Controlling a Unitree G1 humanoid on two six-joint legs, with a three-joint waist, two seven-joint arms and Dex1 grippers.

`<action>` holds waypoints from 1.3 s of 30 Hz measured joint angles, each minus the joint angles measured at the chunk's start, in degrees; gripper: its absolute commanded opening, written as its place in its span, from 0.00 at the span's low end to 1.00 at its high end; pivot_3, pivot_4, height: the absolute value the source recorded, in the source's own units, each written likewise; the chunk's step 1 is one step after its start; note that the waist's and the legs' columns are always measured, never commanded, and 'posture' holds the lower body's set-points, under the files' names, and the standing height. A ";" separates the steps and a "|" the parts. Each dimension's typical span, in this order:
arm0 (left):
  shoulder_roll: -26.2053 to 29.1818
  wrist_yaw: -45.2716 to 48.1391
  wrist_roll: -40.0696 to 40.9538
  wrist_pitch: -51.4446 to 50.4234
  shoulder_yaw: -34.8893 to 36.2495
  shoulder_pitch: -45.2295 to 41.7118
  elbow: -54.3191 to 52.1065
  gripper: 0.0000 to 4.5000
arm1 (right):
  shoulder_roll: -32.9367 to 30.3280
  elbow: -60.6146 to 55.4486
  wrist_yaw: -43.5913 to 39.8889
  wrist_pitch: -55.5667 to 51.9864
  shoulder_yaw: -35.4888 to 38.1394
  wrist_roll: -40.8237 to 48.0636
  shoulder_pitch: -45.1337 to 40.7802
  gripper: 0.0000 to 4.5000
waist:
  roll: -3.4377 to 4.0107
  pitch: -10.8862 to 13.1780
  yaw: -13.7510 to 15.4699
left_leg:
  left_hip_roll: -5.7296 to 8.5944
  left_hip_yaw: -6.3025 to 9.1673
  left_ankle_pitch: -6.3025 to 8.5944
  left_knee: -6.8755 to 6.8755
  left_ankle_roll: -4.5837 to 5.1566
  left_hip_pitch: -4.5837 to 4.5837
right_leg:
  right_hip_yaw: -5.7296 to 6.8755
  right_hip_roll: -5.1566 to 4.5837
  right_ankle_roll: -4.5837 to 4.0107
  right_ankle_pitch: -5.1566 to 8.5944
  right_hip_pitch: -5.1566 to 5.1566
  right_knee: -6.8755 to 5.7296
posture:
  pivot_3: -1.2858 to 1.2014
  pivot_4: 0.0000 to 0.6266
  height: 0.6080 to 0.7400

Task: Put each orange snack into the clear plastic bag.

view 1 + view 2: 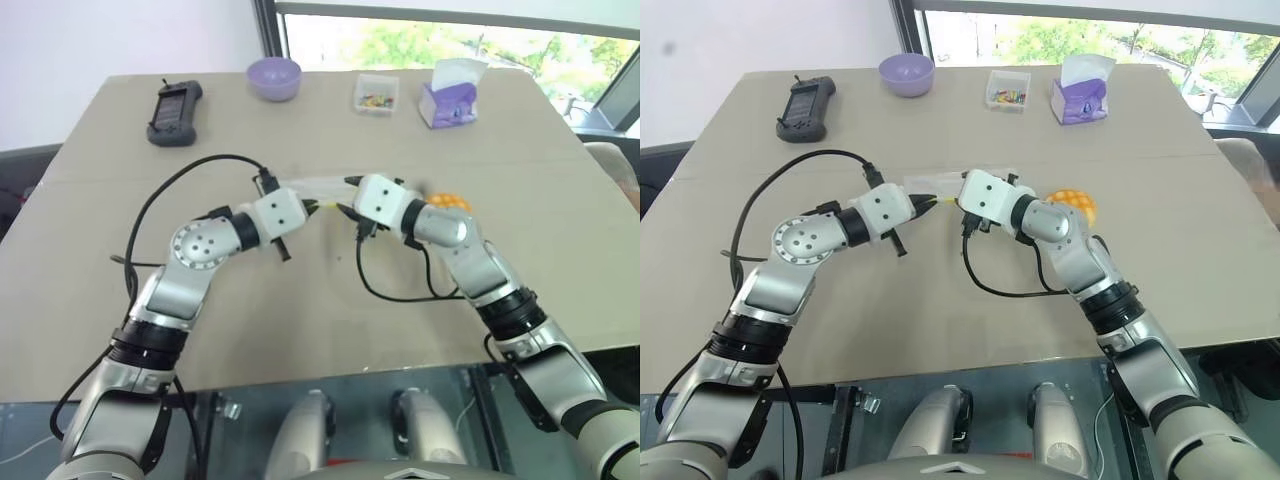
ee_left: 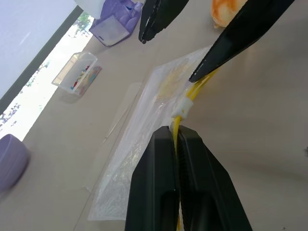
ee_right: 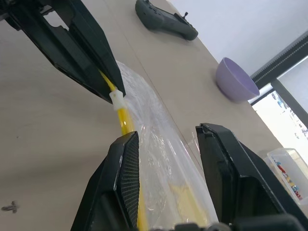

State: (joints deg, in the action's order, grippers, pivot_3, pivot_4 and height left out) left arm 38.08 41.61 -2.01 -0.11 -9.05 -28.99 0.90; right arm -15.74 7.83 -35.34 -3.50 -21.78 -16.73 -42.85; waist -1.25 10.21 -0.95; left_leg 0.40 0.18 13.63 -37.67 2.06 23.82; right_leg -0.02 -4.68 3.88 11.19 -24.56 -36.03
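Left gripper (image 2: 176,132) clamped on the clear plastic bag's (image 2: 139,144) yellow seal strip. Right gripper (image 3: 166,144) jaws apart, straddling the bag edge. Orange snack (image 1: 1073,205) lies beside the right arm.

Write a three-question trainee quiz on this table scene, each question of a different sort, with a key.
1. True or false: the left gripper is shut on the yellow seal strip of the clear plastic bag.
2. Where is the orange snack? A) inside the bag B) on the table beside the right arm C) in the purple bowl
3. Fill in: the right gripper's fingers stand ____ around the bag's edge.

Key: 1 true. 2 B. 3 open.
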 measured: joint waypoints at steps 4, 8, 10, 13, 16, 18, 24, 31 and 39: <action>-0.14 0.00 0.00 -0.30 0.12 0.15 -0.03 0.00 | 0.00 -0.01 -0.63 0.00 0.00 0.05 0.00 0.46 | 0.00 0.00 0.00 | 0.00 0.01 0.00 0.00 0.00 0.00 | 0.00 0.00 0.00 0.00 0.00 0.00 | 0.52 0.24 1.00; -0.24 0.00 0.00 -0.32 0.17 0.55 -0.03 0.00 | -0.04 -0.06 -0.86 -0.01 0.02 0.19 0.00 0.46 | 0.00 0.00 0.00 | 0.00 0.01 0.00 0.00 0.00 0.00 | 0.00 0.00 0.00 0.00 0.00 0.00 | 0.52 0.24 1.00; -0.24 0.00 -0.01 -0.32 0.20 0.78 -0.03 0.00 | -0.15 -0.13 -1.20 -0.01 0.04 0.26 0.00 0.46 | 0.00 0.00 0.00 | 0.00 0.02 0.00 0.00 0.00 0.00 | 0.00 0.00 0.00 0.00 0.00 0.00 | 0.52 0.24 1.00; -0.28 0.00 -0.01 -0.31 0.22 1.07 -0.03 0.00 | -0.19 -0.78 -1.80 -0.36 0.38 1.21 0.00 0.46 | 0.00 0.00 0.01 | 0.00 0.03 0.00 0.00 0.00 0.00 | 0.00 0.00 0.00 0.00 0.00 0.00 | 0.52 0.24 1.00; -0.32 -0.04 -0.01 -0.28 0.32 1.26 -0.03 0.00 | -0.19 -1.88 -1.85 -1.09 0.42 1.60 0.00 0.46 | 0.00 0.00 0.01 | 0.00 0.04 0.00 0.00 0.00 0.00 | 0.00 0.00 0.00 0.00 0.00 0.00 | 0.52 0.24 1.00; -0.43 -0.06 -0.01 -0.28 0.41 1.99 -0.03 0.00 | -0.32 -2.45 -1.88 -1.34 0.43 1.76 0.00 0.46 | 0.00 0.00 0.00 | 0.00 0.04 0.00 0.00 0.00 0.00 | 0.00 0.00 0.00 0.00 0.00 0.00 | 0.52 0.24 1.00; -0.86 -0.08 -0.01 -0.36 0.62 2.31 -0.10 0.00 | -0.97 -2.79 -1.93 -1.42 0.27 1.42 0.00 0.46 | 0.00 0.00 0.03 | 0.00 0.02 0.00 0.00 0.00 0.00 | 0.00 0.00 0.00 0.00 0.00 0.00 | 0.52 0.24 1.00; -1.04 -0.08 0.00 -1.02 0.83 2.45 -0.58 0.00 | -1.36 -2.79 -2.22 -1.13 0.09 1.10 0.00 0.46 | 0.00 0.00 0.02 | 0.00 0.03 0.00 0.00 0.00 -0.01 | 0.00 0.00 0.00 0.00 0.00 -0.01 | 0.52 0.24 1.00; -1.28 -0.08 0.00 -2.11 1.26 2.93 -2.06 0.00 | -1.97 -2.70 -3.09 -0.83 -0.29 0.35 0.00 0.46 | 0.00 0.00 0.02 | 0.00 0.03 0.00 0.00 0.00 0.00 | 0.00 0.00 0.00 0.00 0.00 -0.01 | 0.52 0.24 1.00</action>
State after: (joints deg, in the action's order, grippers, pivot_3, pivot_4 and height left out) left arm 36.80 41.53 -2.01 -2.22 -7.79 -26.07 -1.16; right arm -17.71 5.13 -38.43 -4.33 -22.06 -16.38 -42.85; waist -1.25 10.21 -0.93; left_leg 0.40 0.21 13.63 -37.67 2.06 23.82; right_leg -0.02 -4.69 3.88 11.19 -24.56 -36.04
